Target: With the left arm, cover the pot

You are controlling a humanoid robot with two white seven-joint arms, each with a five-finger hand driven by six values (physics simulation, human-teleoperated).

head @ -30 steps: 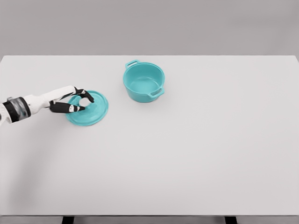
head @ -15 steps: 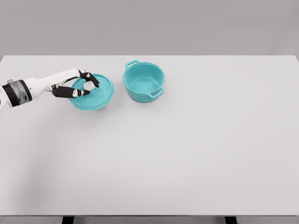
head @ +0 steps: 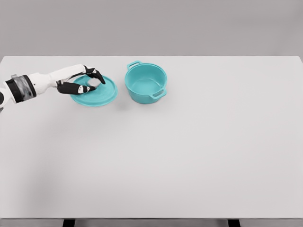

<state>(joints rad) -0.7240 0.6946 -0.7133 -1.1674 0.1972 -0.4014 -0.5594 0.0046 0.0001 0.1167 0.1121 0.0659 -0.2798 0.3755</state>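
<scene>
A teal pot (head: pixel 146 83) with two small handles stands uncovered on the white table (head: pixel 189 151), back and left of the middle. Its teal lid (head: pixel 100 92) hangs a little above the table just left of the pot, tilted slightly, with a faint shadow below it. My left hand (head: pixel 91 82) comes in from the left edge and is shut on the lid's pale knob, its dark fingers curled around it. A small gap separates the lid's right rim from the pot. The right arm does not show.
The table's far edge runs just behind the pot, with a grey wall beyond it. Two dark table legs (head: pixel 68 222) show at the bottom edge.
My left hand has lifted the lid off the table and carried it up and to the right, closer to the pot. The pot has stayed put.
</scene>
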